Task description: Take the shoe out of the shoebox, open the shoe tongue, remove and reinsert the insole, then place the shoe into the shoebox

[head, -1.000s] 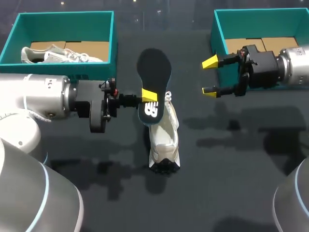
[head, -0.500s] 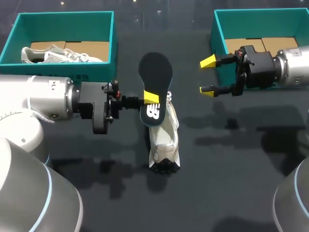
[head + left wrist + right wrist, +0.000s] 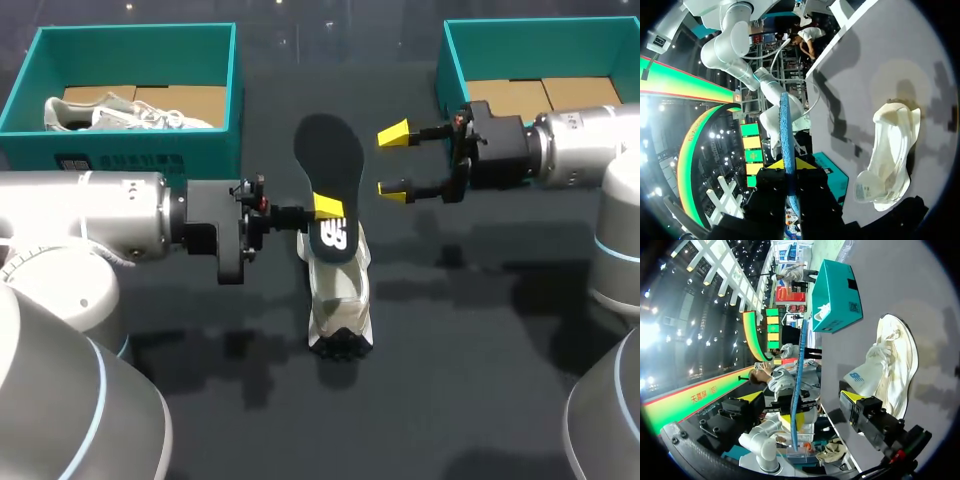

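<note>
Since a second ago the right gripper closes in on the insole; fingers spread wide, empty, insole just ahead of them. The left gripper pinches the insole's heel end, nudged slightly rightward. The shoe lies on the table beneath that claw. Probably a handover before reinsertion.

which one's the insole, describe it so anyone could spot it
Find the middle of the table, between the two teal boxes. Over the white shoe lying there, the left jaws hold up the insole: flat, dark and foot-shaped, where the shoe is pale and bulky.
</note>
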